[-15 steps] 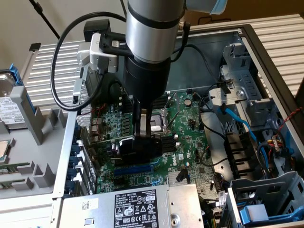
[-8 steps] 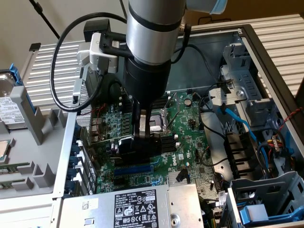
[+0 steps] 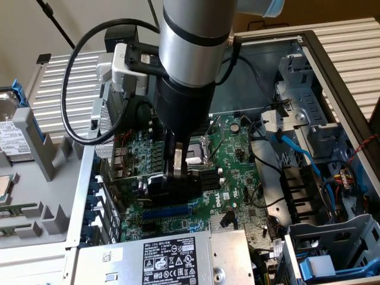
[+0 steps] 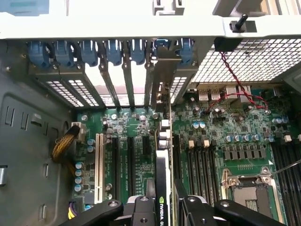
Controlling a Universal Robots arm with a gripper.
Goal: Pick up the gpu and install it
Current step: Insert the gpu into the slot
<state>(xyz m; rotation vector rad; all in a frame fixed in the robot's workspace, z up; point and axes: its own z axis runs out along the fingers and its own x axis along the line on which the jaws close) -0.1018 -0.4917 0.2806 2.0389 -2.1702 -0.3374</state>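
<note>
Ahead of the hand, at the case's rear wall, blue latches (image 4: 113,49) and slot covers (image 4: 106,80) crowd the gpu's bracket (image 4: 163,77); if it snags there, the card would likely cock. The hand (image 3: 178,173) is clenched on the gpu (image 3: 155,185), which stands on edge between its fingers, low over the motherboard (image 3: 237,160). A tilted card could miss the blue slot (image 3: 169,211) just below the hand. A slip could strike the CPU socket (image 3: 196,151) behind the hand.
</note>
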